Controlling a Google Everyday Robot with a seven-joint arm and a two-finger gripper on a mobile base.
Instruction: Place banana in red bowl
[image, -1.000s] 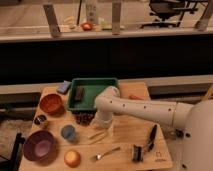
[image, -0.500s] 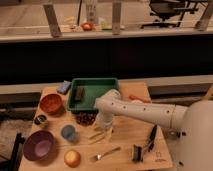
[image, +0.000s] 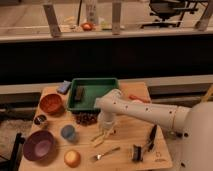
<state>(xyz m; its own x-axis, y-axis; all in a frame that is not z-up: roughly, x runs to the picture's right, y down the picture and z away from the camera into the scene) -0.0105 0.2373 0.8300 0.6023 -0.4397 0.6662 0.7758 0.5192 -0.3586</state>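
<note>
Pincer down on the banana, far from the red bowl

The red bowl (image: 51, 103) sits at the left side of the bench (image: 125, 141), well apart from the banana (image: 97, 141). The banana lies flat near the middle of the bench. The pincer (image: 105, 132) points straight down and is closed on the banana's middle, with one yellow end poking out to the lower left.

One raised view from the robot's side, tilted down over the table (image: 127, 144), gripper (image: 105, 131) near frame centre
</note>
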